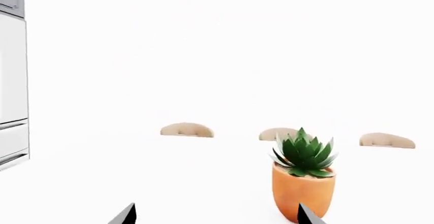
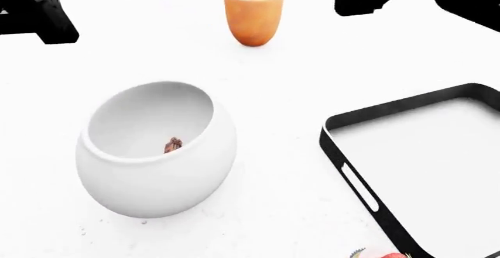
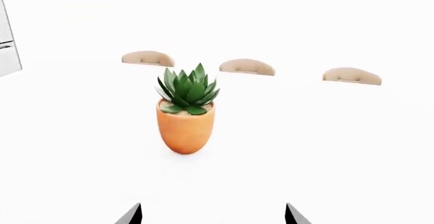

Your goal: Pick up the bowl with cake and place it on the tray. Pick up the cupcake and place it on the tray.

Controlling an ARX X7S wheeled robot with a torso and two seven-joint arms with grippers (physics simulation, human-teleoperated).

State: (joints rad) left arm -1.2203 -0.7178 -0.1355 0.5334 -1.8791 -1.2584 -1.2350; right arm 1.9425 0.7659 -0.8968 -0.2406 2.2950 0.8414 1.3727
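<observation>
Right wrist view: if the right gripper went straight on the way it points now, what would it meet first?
Probably the orange plant pot with the green succulent, standing ahead just off centre between the open right gripper's fingertips. Depth is unclear; nothing shows nearer on the white table.

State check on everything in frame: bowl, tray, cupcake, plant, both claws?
bowl with cake: on the table, tilted, brown cake piece inside, not gripped.
tray: flat on the table, visible floor bare.
cupcake: outside the tray by its near corner, mostly cut off by the frame.
plant pot: upright behind the bowl.
left claw: open, holding nothing.
right claw: open, holding nothing.
</observation>
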